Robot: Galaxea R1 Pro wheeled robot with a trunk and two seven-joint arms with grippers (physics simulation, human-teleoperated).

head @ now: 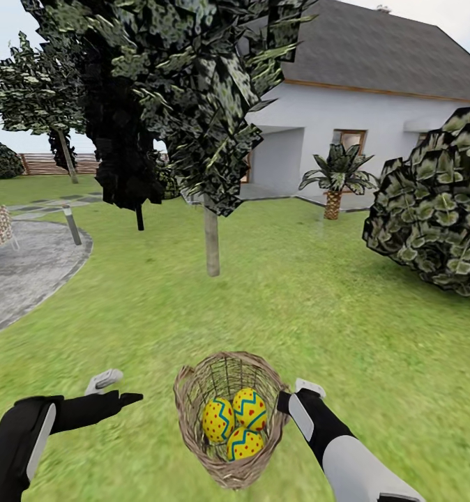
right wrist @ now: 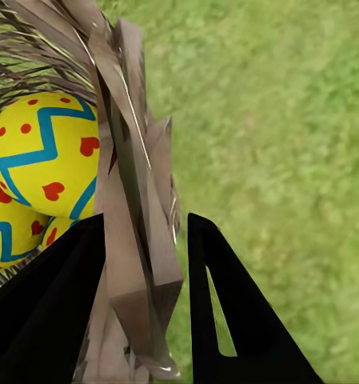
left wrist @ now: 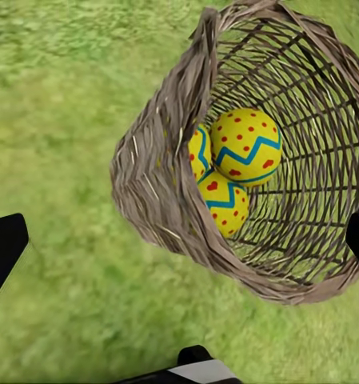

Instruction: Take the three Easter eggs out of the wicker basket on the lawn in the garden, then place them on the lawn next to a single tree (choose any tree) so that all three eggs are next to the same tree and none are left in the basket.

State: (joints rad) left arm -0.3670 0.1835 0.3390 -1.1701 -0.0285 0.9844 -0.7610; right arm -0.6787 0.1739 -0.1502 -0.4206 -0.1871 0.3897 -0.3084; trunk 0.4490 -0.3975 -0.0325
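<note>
The wicker basket (head: pixel 193 425) hangs above the lawn (head: pixel 346 321) right in front of me, its mouth tipped toward me. All three Easter eggs (head: pixel 249 408) lie inside it, yellow with red dots and blue zigzags (left wrist: pixel 245 146). My right gripper (head: pixel 291 394) straddles the basket's right rim, one finger inside and one outside, shut on the woven wall (right wrist: pixel 135 240). Left of the basket hovers my left gripper (head: pixel 120 389), open with nothing in it. The tree (head: pixel 211 240) with the pale grey trunk stands a few steps beyond the basket.
A thin black-trunked tree (head: pixel 139 217) stands left of the pale one. A big shrub (head: pixel 437 202) is at the right, a short palm (head: pixel 332 199) before the white house (head: pixel 360 118). A paved patch (head: pixel 19 275) and post (head: pixel 72 226) lie left.
</note>
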